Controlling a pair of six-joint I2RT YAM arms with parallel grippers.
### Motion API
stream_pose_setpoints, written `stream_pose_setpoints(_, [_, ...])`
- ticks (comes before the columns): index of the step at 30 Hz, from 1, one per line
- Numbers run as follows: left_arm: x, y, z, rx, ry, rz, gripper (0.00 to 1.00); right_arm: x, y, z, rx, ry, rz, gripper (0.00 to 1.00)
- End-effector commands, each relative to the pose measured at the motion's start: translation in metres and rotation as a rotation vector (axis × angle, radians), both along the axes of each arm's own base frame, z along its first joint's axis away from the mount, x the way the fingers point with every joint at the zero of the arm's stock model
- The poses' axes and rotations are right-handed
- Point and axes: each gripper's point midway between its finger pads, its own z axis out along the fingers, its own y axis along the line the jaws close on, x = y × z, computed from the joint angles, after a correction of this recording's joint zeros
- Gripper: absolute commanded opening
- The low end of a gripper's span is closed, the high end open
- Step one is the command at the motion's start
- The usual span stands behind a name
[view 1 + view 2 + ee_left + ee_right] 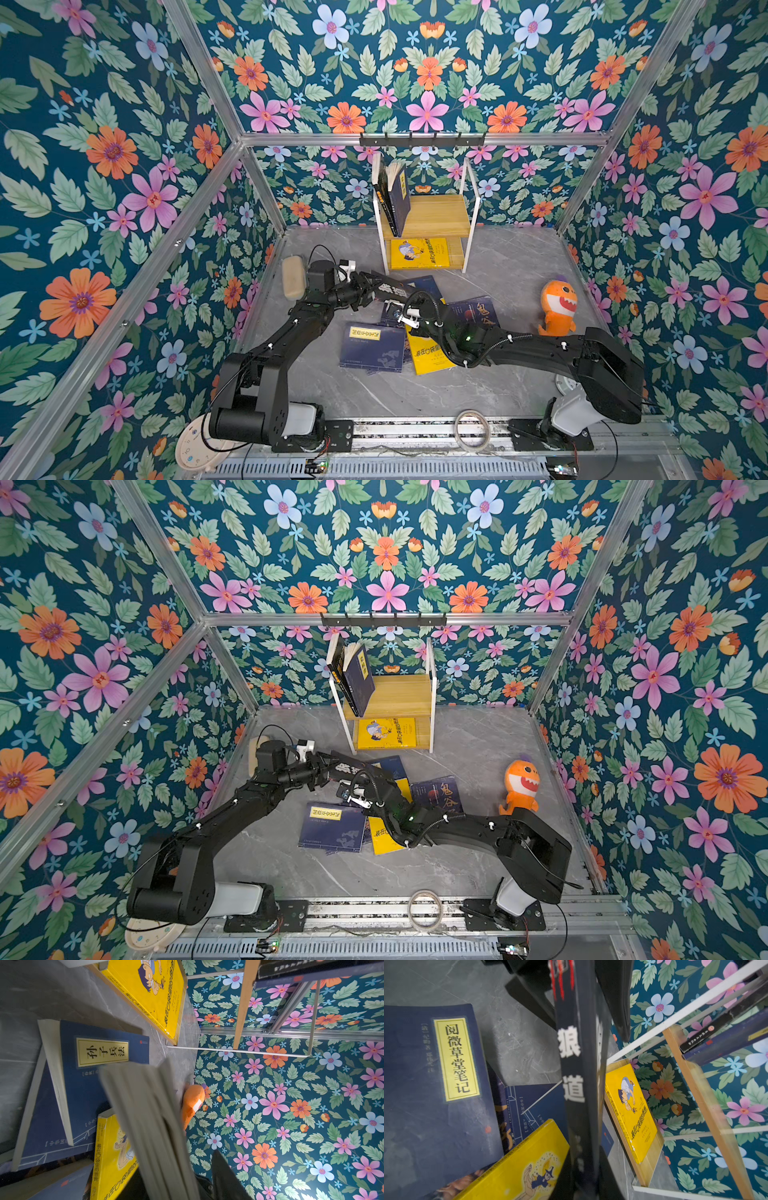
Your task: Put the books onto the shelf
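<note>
The grey desk (pixel 519 266) is the biggest thing in front of you. At its rear middle the shelf (pixel 440 214) stands against the flowered back wall (pixel 332 183). On the shelf's upper board two books (pixel 397 195), one black and one navy, stand on edge and lean on its left side frame. On its lower board a yellow book (pixel 419 252) with a cartoon boy lies flat, cover up.

In front of the shelf, a loose pile of books (pixel 399 332) lies overlapping on the desk. A navy book (pixel 372 347) with a yellow label is nearest the front. A second yellow book (pixel 430 353) lies partly under the right arm (pixel 540 345). A dark book (pixel 478 311) with pale brush characters lies toward the right, and more navy covers show beneath. An orange plush toy (pixel 557 305) stands near the right wall, well apart from the pile.

Above the pile, a black book (pixel 392 293) with white characters on its spine is raised between your two tools. The right tool (pixel 405 305) is clamped on it: in the right wrist view its fingers (pixel 610 1178) sit tight against both faces of the book. The left tool (pixel 372 291) is at the book's other end, its jaws on either side of the book. It is opening and no longer grips the book.
</note>
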Motion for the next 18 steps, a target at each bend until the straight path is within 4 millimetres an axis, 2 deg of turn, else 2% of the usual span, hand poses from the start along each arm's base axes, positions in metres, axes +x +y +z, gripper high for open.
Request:
stream_pose_setpoints(1, [0.001,0.005,0.01,0.002,-0.062,-0.007,0.54,0.008,-0.012,0.013,0.025,-0.031,-0.061,0.0])
stream_pose_setpoints(9, [0.009,0.047,0.02,0.069,-0.144,0.109,0.73,0.013,-0.036,0.02,-0.017,-0.018,-0.09,0.0])
stream_pose_setpoints(14, [0.005,0.069,0.024,0.16,-0.227,0.162,0.83,0.023,-0.048,0.019,-0.062,-0.028,-0.105,0.0])
stream_pose_setpoints(18, [0.004,0.087,0.029,0.217,-0.295,0.218,0.9,0.031,-0.053,0.023,-0.179,-0.106,-0.078,0.0])
